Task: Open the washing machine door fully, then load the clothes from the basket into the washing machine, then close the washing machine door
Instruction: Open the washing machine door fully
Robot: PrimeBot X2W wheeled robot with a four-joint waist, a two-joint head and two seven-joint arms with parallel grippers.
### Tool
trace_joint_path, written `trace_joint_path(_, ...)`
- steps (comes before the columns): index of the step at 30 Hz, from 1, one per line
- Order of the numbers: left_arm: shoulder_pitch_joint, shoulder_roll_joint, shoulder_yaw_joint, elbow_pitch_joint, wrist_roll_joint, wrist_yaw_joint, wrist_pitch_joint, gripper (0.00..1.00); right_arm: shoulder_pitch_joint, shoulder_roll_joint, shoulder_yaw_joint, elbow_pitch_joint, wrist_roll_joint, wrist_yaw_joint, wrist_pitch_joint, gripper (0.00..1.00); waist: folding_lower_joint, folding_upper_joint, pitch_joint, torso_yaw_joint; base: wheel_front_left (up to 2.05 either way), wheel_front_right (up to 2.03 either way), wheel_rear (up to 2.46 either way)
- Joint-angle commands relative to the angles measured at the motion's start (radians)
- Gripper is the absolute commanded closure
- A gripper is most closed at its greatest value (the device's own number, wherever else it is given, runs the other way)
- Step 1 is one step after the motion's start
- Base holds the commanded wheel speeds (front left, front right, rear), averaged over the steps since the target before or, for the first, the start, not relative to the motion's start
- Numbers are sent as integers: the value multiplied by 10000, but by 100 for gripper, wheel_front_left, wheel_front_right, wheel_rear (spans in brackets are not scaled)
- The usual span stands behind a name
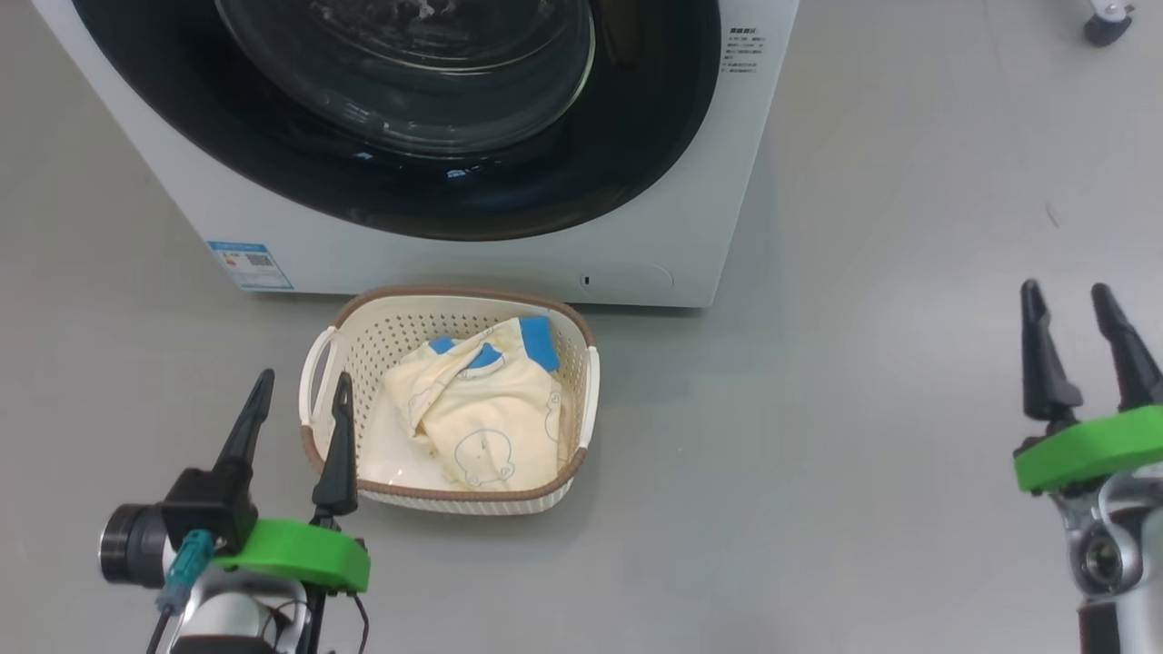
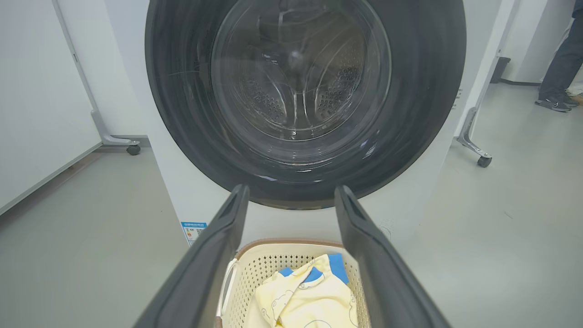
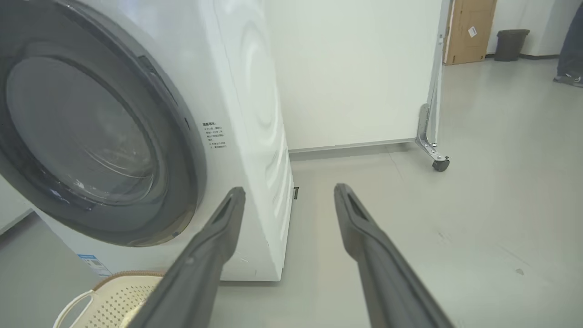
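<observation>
The white washing machine [image 1: 563, 254] stands ahead with its round black door [image 1: 409, 182] shut; the same door [image 2: 300, 91] fills the left wrist view, and the door [image 3: 91, 136] shows at an angle in the right wrist view. On the floor in front sits the cream basket [image 1: 581, 381], and the pale yellow clothes [image 1: 482, 409] with blue cuffs lie inside. My left gripper [image 1: 304, 391] hovers open at the basket's left handle, holding nothing. My right gripper [image 1: 1068, 300] stands open far to the right, over bare floor.
A blue energy sticker [image 1: 250, 265] marks the machine's lower left front. White wheeled partitions stand either side, with a caster [image 2: 133, 149] on the left and a caster [image 3: 440, 164] on the right. A person's legs and shoe [image 2: 553, 104] are at the far right. A dark bin [image 3: 511, 44] stands by a brown door.
</observation>
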Motion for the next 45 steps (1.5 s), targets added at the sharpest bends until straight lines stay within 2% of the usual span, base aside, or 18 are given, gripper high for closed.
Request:
trace_joint_path(1,-472,235,344,-300,-37,73,-120,0,-606,-89,117,-222,310,-32,-109,4,-1,0,121,94,0,0,0)
trace_joint_path(3,-547,228,344,-279,-41,66,-125,0,-909,-88,-2,29,1043,-32,-121,11,-1,0,226,152,0,0,0)
trace_joint_path(4,-585,221,340,-264,-43,58,-128,0,-1070,-88,-25,183,1473,-32,-106,28,-1,0,263,185,0,0,0)
trace_joint_path(5,-626,213,332,-258,-42,49,-130,0,-1257,-88,-83,341,2028,-32,-110,55,-1,0,321,221,0,0,0)
trace_joint_path(6,-668,209,328,-252,-38,40,-132,0,-1436,-88,-113,477,2318,-32,-121,70,-1,0,369,254,0,0,0)
trace_joint_path(7,-710,206,323,-236,-35,29,-133,0,-1622,-87,-121,615,2625,-32,-127,80,-1,0,408,292,0,0,0)
trace_joint_path(8,-797,189,306,-207,-24,9,-136,0,-2023,-87,-121,894,3414,-32,-130,100,-1,0,491,375,0,0,0)
trace_joint_path(12,-965,119,259,-170,4,-24,-141,0,-2941,-87,-137,1538,5065,-32,16,100,-1,0,632,564,0,0,0)
trace_joint_path(19,-1154,-14,220,-202,53,-113,-143,0,-4733,-86,-83,2837,9430,-32,1232,100,-1,0,828,922,0,0,0)
trace_joint_path(20,-1154,-14,220,-202,53,-113,-143,0,-4733,-86,-83,2837,9430,-32,1232,100,-1,0,828,922,0,0,0)
trace_joint_path(24,-1189,-69,218,-209,95,-166,-144,0,-5713,-86,-156,3719,11624,-32,2124,100,-1,0,917,1117,0,0,0)
trace_joint_path(28,-1226,-123,224,-211,144,-220,-144,0,-6656,-86,-245,4581,13126,-32,2841,100,-1,0,1026,1279,0,0,0)
trace_joint_path(31,-1266,-162,232,-232,185,-261,-144,0,-7378,-86,-205,5257,13804,-32,3376,100,-1,0,1140,1373,0,0,0)
trace_joint_path(34,-1324,-210,225,-264,231,-307,-144,0,-8102,-109,-113,5924,13968,-32,3760,100,-1,0,1282,1464,0,0,0)
trace_joint_path(45,-1734,-506,130,-203,345,-517,-145,0,-10693,-570,443,8699,13661,-32,4559,100,-1,0,1867,1871,0,0,0)
